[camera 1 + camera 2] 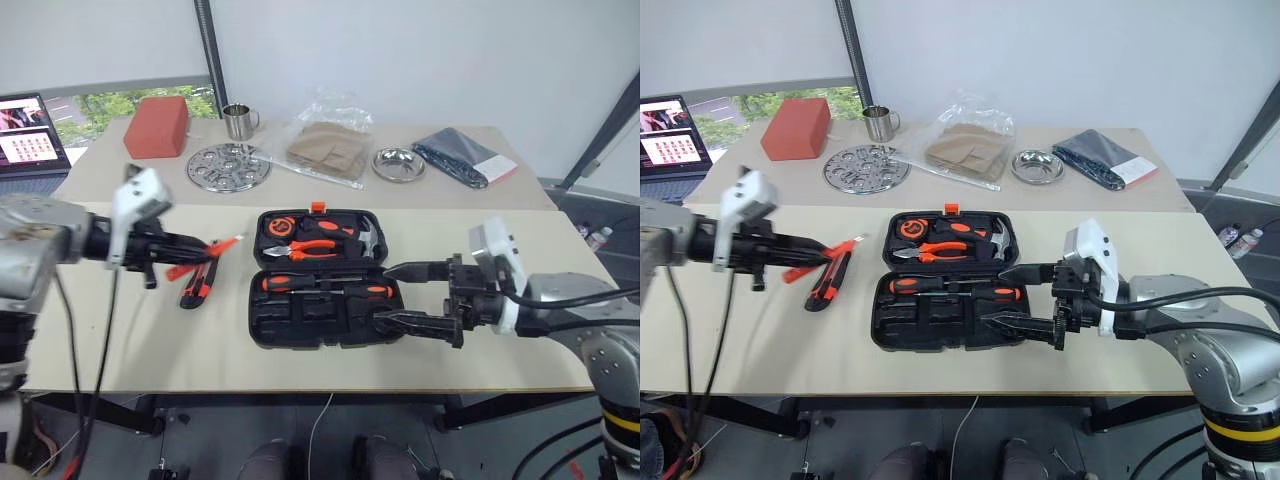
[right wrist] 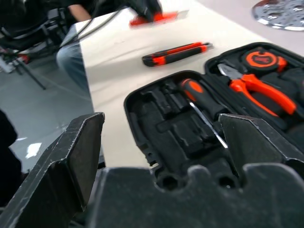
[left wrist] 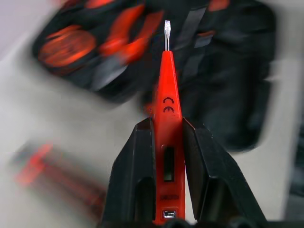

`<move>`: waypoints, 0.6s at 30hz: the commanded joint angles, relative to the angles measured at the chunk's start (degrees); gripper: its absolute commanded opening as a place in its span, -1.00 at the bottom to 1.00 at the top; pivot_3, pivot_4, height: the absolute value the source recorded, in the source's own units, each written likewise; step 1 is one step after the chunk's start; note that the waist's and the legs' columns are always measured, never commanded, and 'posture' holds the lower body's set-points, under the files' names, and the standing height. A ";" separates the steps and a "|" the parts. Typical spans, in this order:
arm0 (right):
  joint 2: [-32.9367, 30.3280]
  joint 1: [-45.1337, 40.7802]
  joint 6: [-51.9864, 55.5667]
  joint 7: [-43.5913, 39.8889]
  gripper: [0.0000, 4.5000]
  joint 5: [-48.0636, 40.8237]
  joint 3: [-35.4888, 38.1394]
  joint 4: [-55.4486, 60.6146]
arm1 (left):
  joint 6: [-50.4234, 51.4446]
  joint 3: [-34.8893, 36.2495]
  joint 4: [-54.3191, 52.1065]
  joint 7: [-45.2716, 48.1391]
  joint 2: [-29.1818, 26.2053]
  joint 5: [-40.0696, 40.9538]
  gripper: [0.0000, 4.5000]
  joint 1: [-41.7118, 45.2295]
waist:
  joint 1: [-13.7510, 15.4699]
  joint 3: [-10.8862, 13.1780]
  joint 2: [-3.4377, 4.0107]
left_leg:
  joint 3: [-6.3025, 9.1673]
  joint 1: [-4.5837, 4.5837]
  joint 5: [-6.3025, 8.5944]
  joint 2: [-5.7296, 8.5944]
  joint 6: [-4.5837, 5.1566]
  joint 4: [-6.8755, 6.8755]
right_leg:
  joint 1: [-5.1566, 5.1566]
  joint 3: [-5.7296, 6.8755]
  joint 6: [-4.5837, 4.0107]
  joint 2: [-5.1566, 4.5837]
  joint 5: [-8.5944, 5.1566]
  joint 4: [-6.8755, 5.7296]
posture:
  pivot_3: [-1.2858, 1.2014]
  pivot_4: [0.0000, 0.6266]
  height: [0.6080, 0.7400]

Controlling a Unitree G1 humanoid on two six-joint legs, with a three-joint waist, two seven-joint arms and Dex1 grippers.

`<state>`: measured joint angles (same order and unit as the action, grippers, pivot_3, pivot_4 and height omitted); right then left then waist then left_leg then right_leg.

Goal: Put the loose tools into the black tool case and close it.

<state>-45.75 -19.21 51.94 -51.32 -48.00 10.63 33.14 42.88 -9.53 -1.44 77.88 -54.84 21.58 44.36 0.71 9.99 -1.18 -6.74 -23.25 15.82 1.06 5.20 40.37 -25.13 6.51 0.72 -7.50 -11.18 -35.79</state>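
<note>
The black tool case (image 1: 300, 322) lies open in the middle of the near table. Two orange-and-black screwdrivers (image 1: 330, 286) rest in its front half. Pliers, a hammer and a tape measure fill the far half. My left gripper (image 3: 166, 126) hovers left of the case, shut on a slim red-orange screwdriver (image 3: 167, 80) whose tip points toward the case. Below it on the table lies the orange-black utility knife (image 1: 197, 286). My right gripper (image 1: 392, 296) stands open at the case's right end, nothing between its fingers.
A laptop stands left of the far table, which holds a red box (image 1: 157, 127), a metal cup (image 1: 238, 121), a perforated metal disc (image 1: 228, 165), a clear bag of brown paper (image 1: 325, 148), a steel bowl (image 1: 398, 163) and a dark flat packet (image 1: 465, 157).
</note>
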 commanded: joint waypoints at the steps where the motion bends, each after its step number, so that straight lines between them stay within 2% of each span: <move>1: -0.73 1.19 -0.55 2.46 1.00 -1.22 2.31 2.83 | -3.37 -6.40 0.07 2.05 4.25 -2.90 -0.83 3.42 | 0.01 0.00 0.00 | 0.00 -0.02 -0.01 0.00 0.01 0.03 | -0.02 -0.03 0.00 0.00 0.01 0.01 | 0.03 -0.52 0.91; 9: -0.42 5.96 -0.84 6.65 1.00 -2.61 3.87 6.64 | -9.37 -17.80 12.15 0.86 15.26 -13.34 -0.83 9.74 | 0.13 0.00 -0.01 | 0.04 -0.05 -0.18 0.00 0.36 0.09 | -0.02 -0.09 -0.03 -0.01 0.03 -0.01 | 0.03 -0.52 0.91; 18: -0.14 8.28 -1.88 9.91 1.00 -3.65 4.37 8.07 | -14.71 -19.41 19.88 2.47 19.48 -18.24 -0.83 11.35 | 0.15 0.00 -0.01 | 0.15 -0.21 -0.03 -0.06 0.70 0.45 | -0.02 -0.11 -0.01 -0.10 0.05 -0.02 | 0.03 -0.52 0.91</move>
<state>-45.84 -10.88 51.71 -42.11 -50.78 12.99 39.52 29.31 -29.49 18.31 79.67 -35.35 4.41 54.50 0.86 9.99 -1.19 -6.58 -23.47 15.80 1.01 5.92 40.84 -25.15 6.37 0.72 -7.63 -11.12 -35.82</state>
